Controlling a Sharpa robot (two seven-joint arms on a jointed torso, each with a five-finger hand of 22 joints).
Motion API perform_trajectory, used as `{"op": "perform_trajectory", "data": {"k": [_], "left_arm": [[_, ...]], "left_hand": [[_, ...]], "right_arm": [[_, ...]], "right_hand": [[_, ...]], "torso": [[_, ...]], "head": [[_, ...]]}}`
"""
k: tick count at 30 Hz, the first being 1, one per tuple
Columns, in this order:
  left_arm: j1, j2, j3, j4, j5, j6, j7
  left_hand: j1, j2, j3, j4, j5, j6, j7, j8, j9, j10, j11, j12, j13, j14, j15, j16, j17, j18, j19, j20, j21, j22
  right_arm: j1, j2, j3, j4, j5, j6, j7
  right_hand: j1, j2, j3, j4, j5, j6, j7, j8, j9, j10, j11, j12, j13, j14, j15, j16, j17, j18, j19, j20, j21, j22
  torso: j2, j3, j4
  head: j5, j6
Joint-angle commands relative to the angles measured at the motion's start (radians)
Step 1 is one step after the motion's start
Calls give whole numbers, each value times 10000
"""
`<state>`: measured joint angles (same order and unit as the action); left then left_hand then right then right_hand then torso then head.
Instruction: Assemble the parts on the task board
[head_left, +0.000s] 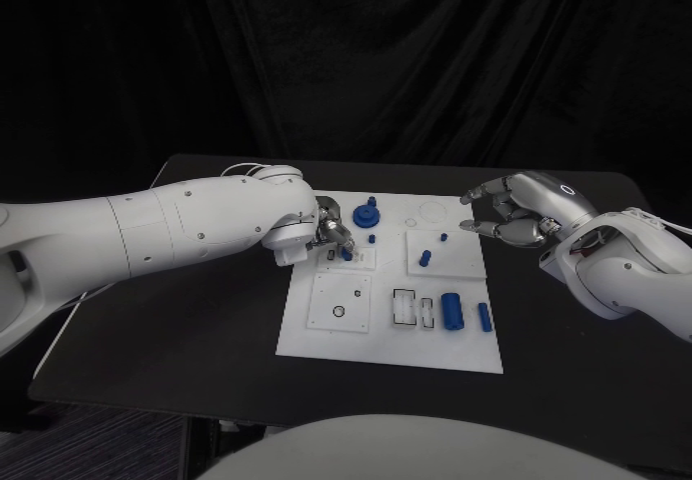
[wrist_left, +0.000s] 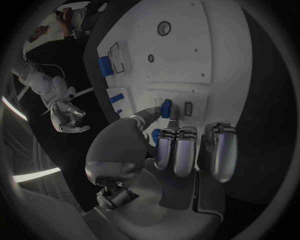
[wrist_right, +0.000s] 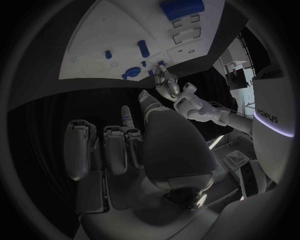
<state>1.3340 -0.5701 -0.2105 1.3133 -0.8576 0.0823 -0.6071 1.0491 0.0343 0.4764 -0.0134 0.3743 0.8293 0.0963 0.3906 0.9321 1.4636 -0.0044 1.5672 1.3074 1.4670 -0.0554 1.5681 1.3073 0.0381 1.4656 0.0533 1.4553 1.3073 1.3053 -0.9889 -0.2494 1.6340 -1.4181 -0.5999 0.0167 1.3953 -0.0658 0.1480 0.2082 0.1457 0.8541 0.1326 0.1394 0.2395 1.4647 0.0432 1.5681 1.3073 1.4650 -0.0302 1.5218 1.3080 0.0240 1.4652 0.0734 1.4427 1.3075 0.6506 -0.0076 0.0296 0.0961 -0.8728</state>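
The robot's left hand hangs over the far-left part of the white task board, its fingers pinching a small blue part just above a pale panel cut with rectangular slots. The left wrist view shows the piece between thumb and fingertip, standing close beside one slot; whether it has already entered a slot cannot be told. From that hand the slot lies directly below, so the coming move looks like a short push downward, the piece's long axis held roughly upright to the board.

The right hand hovers past the board's far-right corner, fingers curled loosely apart and holding nothing. It is well apart from the slots, and the left hand is plainly the nearer.

Other blue parts wait on the board: a round knobbed piece at the far edge just right of the left hand, a short peg on the right-hand panel, and a thick cylinder with a thinner one beside it on the near right, both lying with their long axes running near to far.

The head view shows the blue part at the left fingertips; the left wrist camera exposes it too. The right wrist view shows the left hand at the board's edge from the opposite side.
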Motion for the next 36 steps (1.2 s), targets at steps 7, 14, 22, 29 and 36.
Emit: {"op": "perform_trajectory", "data": {"k": [7, 14, 22, 29, 36], "left_arm": [[-40, 22, -5, 17, -39, -309, 248], [-73, 15, -5, -3, -39, -198, 200], [-103, -49, -5, 68, -39, 24, 95], [-118, -119, -5, 114, -40, 134, 37], [-123, -169, -5, 144, -40, 129, 99]], "left_hand": [[66, 131, 48, -8, -18, 373, -341, -5, 33, 1072, -64, 36, 2634, 1038, -81, 27, 2635, 73, 0, -39, -98, 1392], [63, 134, 54, -3, -18, 379, -338, -16, 28, 1072, -63, 36, 2634, 1038, -81, 27, 2635, 80, -17, -40, -120, 1372], [-126, 31, -104, 196, -909, 454, -313, -412, -138, 1072, -39, 36, 2634, 1038, -67, 27, 2635, 115, -96, -26, -286, 1252], [7, -17, -144, 108, -892, 488, -315, -587, -180, 1072, -39, 36, 2634, 1038, -65, 27, 2635, 127, -108, -31, -336, 1226], [91, -5, -209, 72, -1155, 523, -309, -699, -180, 1072, -30, 36, 2634, 1038, -55, 27, 2635, 127, -104, -26, -358, 1224]], "right_arm": [[-31, 31, 7, -38, 33, 116, -233], [-33, 36, 7, -55, 34, 157, -260], [-41, 37, 7, -69, 35, 214, -298], [-60, 50, 7, -83, 35, 264, -308], [-77, 53, 7, -90, 35, 297, -311]], "right_hand": [[49, 29, 31, 52, 34, 65, 4, 15, -19, 1061, 59, 27, 2635, 830, 55, -72, 1604, 112, 471, 65, -45, 2140], [55, 33, 34, 50, 45, 66, 7, 12, -22, 1061, 64, 27, 2635, 827, 58, -79, 1593, 117, 463, 67, -62, 2134], [55, 33, 34, 50, 45, 66, 7, 12, -22, 1061, 64, 27, 2635, 827, 58, -79, 1593, 117, 463, 67, -62, 2134], [77, 36, 36, 36, 98, 74, 15, 1, -36, 1061, 75, 27, 2635, 826, 68, -83, 1585, 119, 459, 78, -75, 2130], [77, 36, 36, 36, 98, 74, 15, 1, -36, 1061, 75, 27, 2635, 826, 68, -83, 1585, 119, 459, 78, -75, 2130]], "torso": [[-2, -10, -4], [-11, 2, 1], [-16, 6, -8], [-10, 0, -3], [-13, -6, 0]], "head": [[28, 2], [10, 2], [40, 2], [54, 2], [62, 2]]}}
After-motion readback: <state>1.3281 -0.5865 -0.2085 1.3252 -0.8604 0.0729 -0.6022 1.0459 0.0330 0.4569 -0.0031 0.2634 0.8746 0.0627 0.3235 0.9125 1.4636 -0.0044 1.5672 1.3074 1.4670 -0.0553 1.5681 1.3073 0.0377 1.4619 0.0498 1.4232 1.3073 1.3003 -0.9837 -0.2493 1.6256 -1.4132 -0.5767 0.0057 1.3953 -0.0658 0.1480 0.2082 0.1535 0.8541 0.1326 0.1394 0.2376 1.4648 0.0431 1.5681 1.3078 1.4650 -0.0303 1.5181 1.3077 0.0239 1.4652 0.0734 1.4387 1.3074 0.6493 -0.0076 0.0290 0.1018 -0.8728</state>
